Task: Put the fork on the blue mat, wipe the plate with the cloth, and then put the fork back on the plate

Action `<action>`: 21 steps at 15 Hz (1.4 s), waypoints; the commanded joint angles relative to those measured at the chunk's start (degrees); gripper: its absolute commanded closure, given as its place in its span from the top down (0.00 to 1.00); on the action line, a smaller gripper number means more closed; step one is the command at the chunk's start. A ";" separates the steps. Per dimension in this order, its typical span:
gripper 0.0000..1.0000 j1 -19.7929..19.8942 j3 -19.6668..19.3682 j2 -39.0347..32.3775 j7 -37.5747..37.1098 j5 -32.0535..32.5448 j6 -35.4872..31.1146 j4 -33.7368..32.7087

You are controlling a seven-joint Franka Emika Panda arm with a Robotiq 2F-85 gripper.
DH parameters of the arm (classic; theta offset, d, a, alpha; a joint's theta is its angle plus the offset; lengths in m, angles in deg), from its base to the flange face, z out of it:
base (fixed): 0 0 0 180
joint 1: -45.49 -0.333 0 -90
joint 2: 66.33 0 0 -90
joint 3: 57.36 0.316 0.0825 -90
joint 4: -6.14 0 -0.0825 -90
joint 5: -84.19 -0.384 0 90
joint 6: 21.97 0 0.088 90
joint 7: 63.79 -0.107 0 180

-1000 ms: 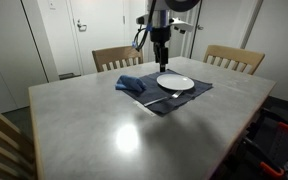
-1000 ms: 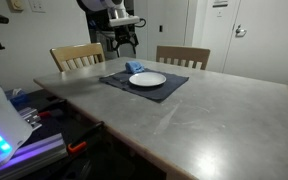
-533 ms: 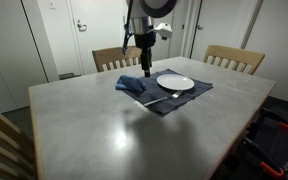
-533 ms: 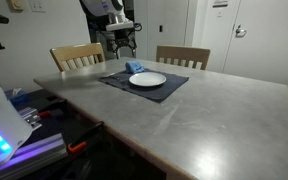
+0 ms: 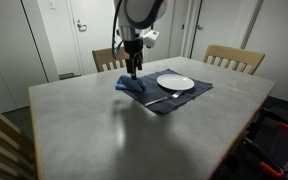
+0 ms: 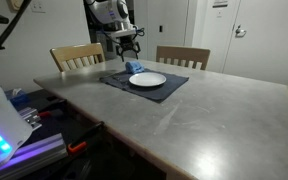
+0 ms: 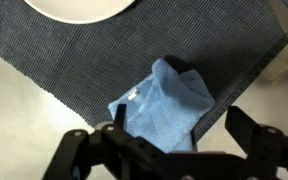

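The Franka arm [image 5: 136, 20] reaches down over the far left part of the grey counter [image 5: 104, 130]. Its jaws hang just above the crumpled light-blue cloth [image 5: 131, 85] without touching it. In the wrist view the jaws are spread wide at the bottom edge of the picture. The cloth [image 7: 164, 105] lies in the gap below them and nothing is gripped.

The cloth sits on the left end of the dark blue mat [image 5: 189, 95]. In the wrist view one of its folds lies close to the edge of the mat [image 7: 64, 60], with pale counter [image 7: 4, 80] showing beyond.

The white plate [image 5: 175, 82] rests on the mat just right of the cloth, and the two do not touch. In the wrist view only a curved slice of the plate [image 7: 79, 8] shows at the top edge.

The fork [image 5: 164, 97] lies flat on the mat on the near side of the plate, off its rim. It is angled, with one end pointing toward the near left corner of the mat.

In an exterior view the cloth [image 6: 137, 68] lies beyond the plate [image 6: 147, 79] on the mat [image 6: 169, 88]. I cannot make out the fork from there.

Two wooden chairs [image 5: 112, 58] [image 5: 234, 58] stand at the far side of the counter.
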 commanded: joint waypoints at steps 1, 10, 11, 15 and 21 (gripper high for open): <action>1.00 -1.07 -1.04 -4.04 -2.08 -1.31 1.75 -5.61; 1.00 -1.77 -2.10 -6.62 -9.69 -2.65 0.32 -7.16; 0.75 -1.81 -2.19 -6.60 -10.02 -2.65 0.29 -7.19; 0.52 -1.69 -2.23 -6.70 -10.10 -2.71 0.22 -7.37; 0.08 -1.11 -1.66 -6.56 -9.15 -4.01 0.32 -6.74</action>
